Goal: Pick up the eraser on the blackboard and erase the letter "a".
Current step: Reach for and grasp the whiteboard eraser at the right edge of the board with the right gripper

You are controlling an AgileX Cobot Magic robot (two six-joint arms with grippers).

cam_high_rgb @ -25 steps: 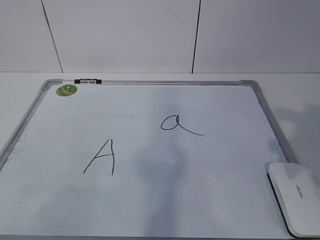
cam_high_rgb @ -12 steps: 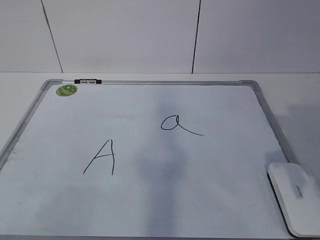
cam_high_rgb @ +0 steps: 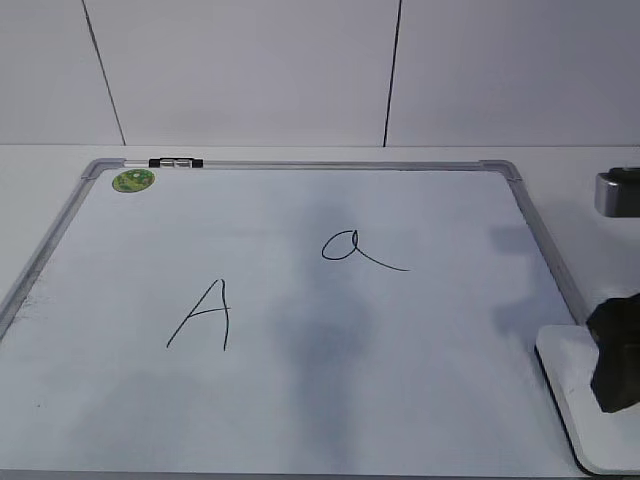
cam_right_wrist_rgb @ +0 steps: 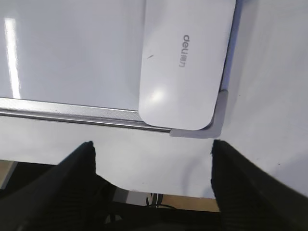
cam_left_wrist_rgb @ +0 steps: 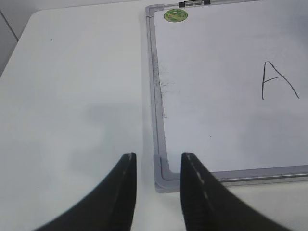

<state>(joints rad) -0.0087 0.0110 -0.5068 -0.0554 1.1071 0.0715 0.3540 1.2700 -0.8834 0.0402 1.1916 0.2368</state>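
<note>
The blackboard point(cam_high_rgb: 300, 420) is a white board with a grey frame lying flat on the table. The small cursive letter "a" point(cam_high_rgb: 352, 250) is drawn right of centre; a larger capital "A" point(cam_high_rgb: 203, 316) is left of it. The white eraser point(cam_high_rgb: 572, 395) lies on the board's near right corner and also shows in the right wrist view point(cam_right_wrist_rgb: 185, 62). My right gripper point(cam_right_wrist_rgb: 153, 149) is open and empty, hovering above the table edge just short of the eraser; it shows dark at the right edge of the exterior view point(cam_high_rgb: 618, 365). My left gripper point(cam_left_wrist_rgb: 158, 161) is open and empty over the board's near left corner point(cam_left_wrist_rgb: 163, 180).
A green round sticker point(cam_high_rgb: 133, 180) and a black-and-silver clip point(cam_high_rgb: 175, 162) sit at the board's far left corner. White table surrounds the board point(cam_left_wrist_rgb: 72, 96). The table's front edge lies under the right gripper point(cam_right_wrist_rgb: 159, 190). A white panelled wall stands behind.
My right gripper has come into the exterior view from the right and now hangs over the eraser, partly covering it. The eraser and letters have not moved.
</note>
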